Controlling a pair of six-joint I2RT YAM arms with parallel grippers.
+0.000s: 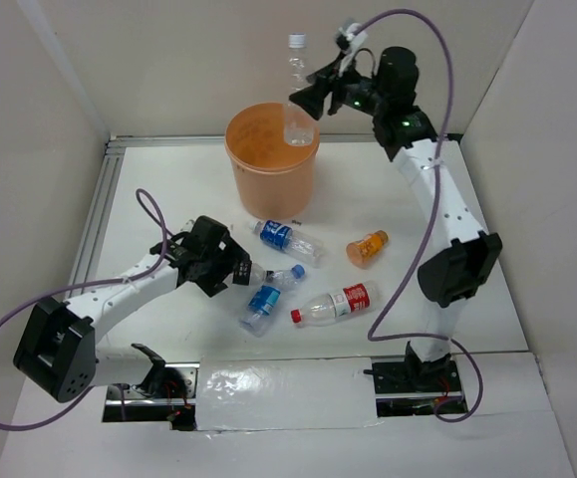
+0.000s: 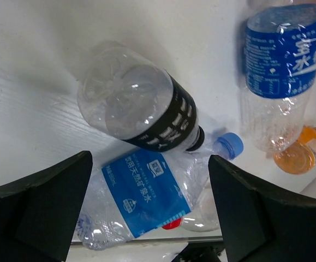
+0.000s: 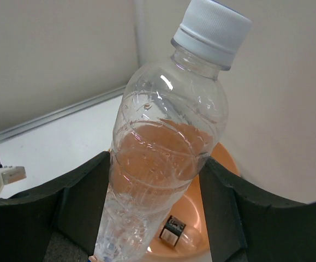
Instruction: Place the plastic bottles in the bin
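Note:
My right gripper (image 1: 313,100) is shut on a clear bottle with a white cap (image 1: 297,90) and holds it upright above the orange bin (image 1: 271,174). In the right wrist view the bottle (image 3: 168,142) sits between the fingers, with the bin (image 3: 228,164) below and a black-labelled bottle (image 3: 174,232) inside it. My left gripper (image 1: 238,271) is open just above a blue-labelled bottle (image 2: 147,194) and a black-labelled bottle (image 2: 141,106) lying on the table.
More bottles lie on the table: a second blue-labelled one (image 1: 288,239), an orange-tinted one (image 1: 367,248) and a red-labelled one (image 1: 336,305). White walls enclose the table at the left, back and right.

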